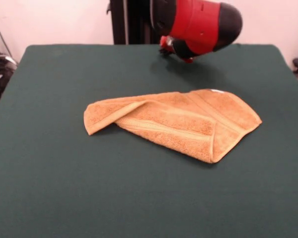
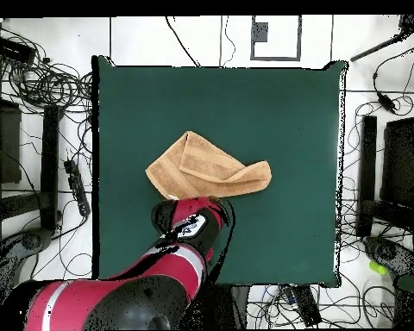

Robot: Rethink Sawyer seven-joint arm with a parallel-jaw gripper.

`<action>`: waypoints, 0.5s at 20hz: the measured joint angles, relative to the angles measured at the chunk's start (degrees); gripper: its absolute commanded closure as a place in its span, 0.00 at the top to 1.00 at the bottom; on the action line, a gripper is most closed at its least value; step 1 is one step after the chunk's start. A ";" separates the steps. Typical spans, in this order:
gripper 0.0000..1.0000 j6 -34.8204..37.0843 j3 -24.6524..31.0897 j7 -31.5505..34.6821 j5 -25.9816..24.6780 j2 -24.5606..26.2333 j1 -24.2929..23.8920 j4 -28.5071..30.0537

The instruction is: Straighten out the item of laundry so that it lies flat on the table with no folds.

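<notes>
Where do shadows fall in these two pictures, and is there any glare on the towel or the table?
Front view: the arm casts a soft shadow on the table just beneath it, and the towel has a thin dark edge under its folded flap; no glare. Overhead view: lighting is even, the towel shows little shadow, and the green cloth looks matte.

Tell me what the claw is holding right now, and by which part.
Nothing: the towel lies folded on the table, apart from the arm; the claw's state cannot be told.

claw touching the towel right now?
Apart. In the front view the claw hangs above the table's far part, with bare green cloth between it and the towel. The overhead view hides the claw under the arm.
</notes>
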 measured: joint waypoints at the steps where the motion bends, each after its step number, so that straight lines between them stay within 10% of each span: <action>1: 0.00 -0.99 0.37 0.00 -0.02 -0.52 -0.55 0.71; 10: 0.00 -17.92 3.42 -0.01 -0.81 -8.29 -9.94 11.83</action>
